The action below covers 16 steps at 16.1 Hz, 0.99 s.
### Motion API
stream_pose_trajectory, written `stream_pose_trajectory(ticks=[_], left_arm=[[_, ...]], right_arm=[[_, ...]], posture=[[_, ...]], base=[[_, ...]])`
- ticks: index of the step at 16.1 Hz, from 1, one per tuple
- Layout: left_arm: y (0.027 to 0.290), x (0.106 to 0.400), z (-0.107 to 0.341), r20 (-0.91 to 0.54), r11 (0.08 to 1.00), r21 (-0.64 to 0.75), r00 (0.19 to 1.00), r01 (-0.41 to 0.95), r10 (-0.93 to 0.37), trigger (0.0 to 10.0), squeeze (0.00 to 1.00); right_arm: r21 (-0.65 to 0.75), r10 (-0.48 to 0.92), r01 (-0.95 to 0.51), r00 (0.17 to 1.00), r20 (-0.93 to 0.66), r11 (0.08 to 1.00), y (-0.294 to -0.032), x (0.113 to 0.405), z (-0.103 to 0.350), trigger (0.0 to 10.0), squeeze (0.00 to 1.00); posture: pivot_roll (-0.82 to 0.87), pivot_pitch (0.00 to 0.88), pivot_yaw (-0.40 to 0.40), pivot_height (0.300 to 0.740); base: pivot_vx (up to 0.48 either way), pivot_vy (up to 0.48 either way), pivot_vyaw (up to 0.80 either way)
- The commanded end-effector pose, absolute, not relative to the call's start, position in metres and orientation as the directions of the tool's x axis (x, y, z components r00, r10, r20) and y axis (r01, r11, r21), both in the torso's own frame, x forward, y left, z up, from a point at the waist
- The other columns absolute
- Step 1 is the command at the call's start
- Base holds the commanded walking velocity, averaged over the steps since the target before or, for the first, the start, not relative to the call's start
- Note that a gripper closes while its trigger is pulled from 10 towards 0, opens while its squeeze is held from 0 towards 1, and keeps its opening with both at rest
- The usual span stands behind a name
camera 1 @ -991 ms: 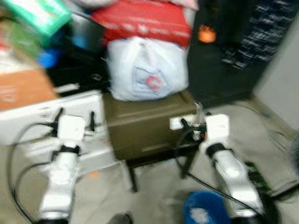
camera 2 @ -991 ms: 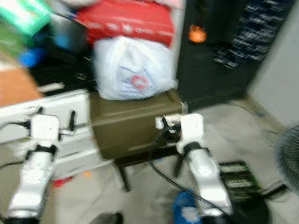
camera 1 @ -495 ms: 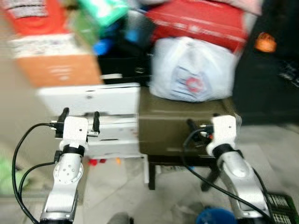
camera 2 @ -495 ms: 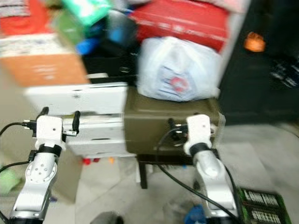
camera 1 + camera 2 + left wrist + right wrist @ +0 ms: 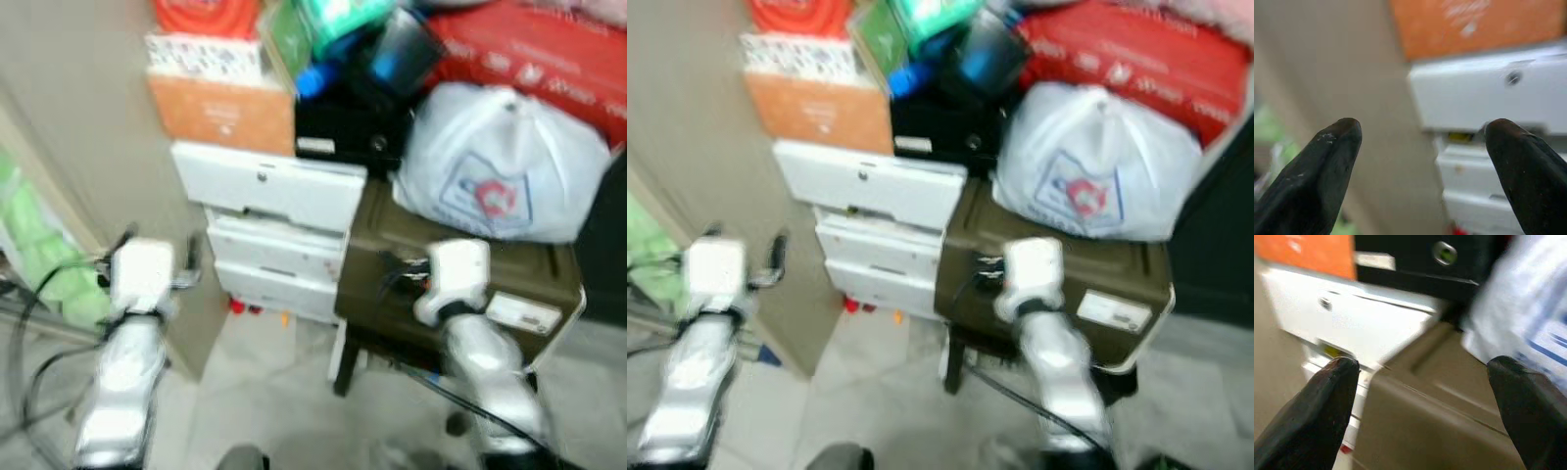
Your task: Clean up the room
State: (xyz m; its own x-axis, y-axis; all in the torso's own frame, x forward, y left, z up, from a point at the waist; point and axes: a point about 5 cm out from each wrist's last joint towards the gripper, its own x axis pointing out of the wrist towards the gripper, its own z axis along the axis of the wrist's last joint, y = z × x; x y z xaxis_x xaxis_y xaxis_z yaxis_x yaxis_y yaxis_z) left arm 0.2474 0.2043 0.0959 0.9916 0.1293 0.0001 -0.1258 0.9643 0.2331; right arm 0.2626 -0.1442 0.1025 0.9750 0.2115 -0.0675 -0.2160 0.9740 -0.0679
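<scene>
The left gripper [image 5: 1422, 147] gapes before a glossy white plastic drawer unit [image 5: 279, 230]. The right gripper [image 5: 1422, 382], fingers likewise spread and empty, faces a boxy olive-green chest [image 5: 460, 284] under a crinkly white plastic bag [image 5: 500, 166].

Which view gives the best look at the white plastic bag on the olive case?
The left eye view: the white plastic bag shows whole, with its red and blue print, sitting on the olive case. The right eye view shows the same. The right wrist view catches a blurred edge of it; the left wrist view faces the white drawers.
</scene>
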Motion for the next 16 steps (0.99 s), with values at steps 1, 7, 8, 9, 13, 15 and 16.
stream_pose_trajectory(ticks=[1,7,8,9,13,15,16], left_arm=[[0.1994,0.2510,0.1028,0.026,0.969,0.221,0.993,-0.115,0.112,10.0,0.00],[0.1984,0.2510,0.1035,0.020,0.963,0.241,0.992,-0.123,0.122,10.0,0.00],[0.1984,0.2514,0.1036,0.024,0.962,0.243,0.992,-0.126,0.124,10.0,0.00],[0.1982,0.2520,0.1035,0.024,0.964,0.237,0.992,-0.123,0.121,10.0,0.00],[0.1978,0.2518,0.1032,0.016,0.968,0.222,0.993,-0.118,0.118,10.0,0.00],[0.1978,0.2520,0.1035,0.017,0.968,0.219,0.993,-0.121,0.121,10.0,0.00],[0.1978,0.2522,0.1037,0.018,0.968,0.219,0.992,-0.122,0.121,10.0,0.00]], right_arm=[[-0.080,0.189,-0.195,0.979,-0.073,0.978,-0.1538,0.2625,0.1029,10.0,0.00],[-0.079,0.189,-0.194,0.979,-0.072,0.978,-0.1539,0.2622,0.1030,10.0,0.00],[-0.079,0.190,-0.195,0.979,-0.072,0.978,-0.1539,0.2623,0.1030,10.0,0.00],[-0.079,0.190,-0.195,0.979,-0.070,0.978,-0.1542,0.2630,0.1037,10.0,0.00],[-0.080,0.186,-0.191,0.980,-0.064,0.978,-0.1542,0.2635,0.1048,10.0,0.00],[-0.080,0.189,-0.194,0.980,-0.063,0.978,-0.1540,0.2635,0.1051,10.0,0.00],[-0.080,0.190,-0.194,0.980,-0.062,0.978,-0.1539,0.2635,0.1052,10.0,0.00]], posture=[[-0.02,0.000,-0.008,0.740],[-0.02,0.000,-0.010,0.740],[-0.02,0.000,-0.010,0.740],[-0.02,0.000,-0.011,0.740],[-0.02,0.000,-0.010,0.740],[-0.02,0.000,-0.010,0.740],[-0.02,0.000,-0.009,0.740]], base=[[0.000,0.000,0.80],[0.000,0.000,0.80],[0.000,0.000,0.80],[0.000,0.000,0.80],[0.000,0.000,0.80],[0.000,0.000,0.80],[0.000,0.000,0.80]])
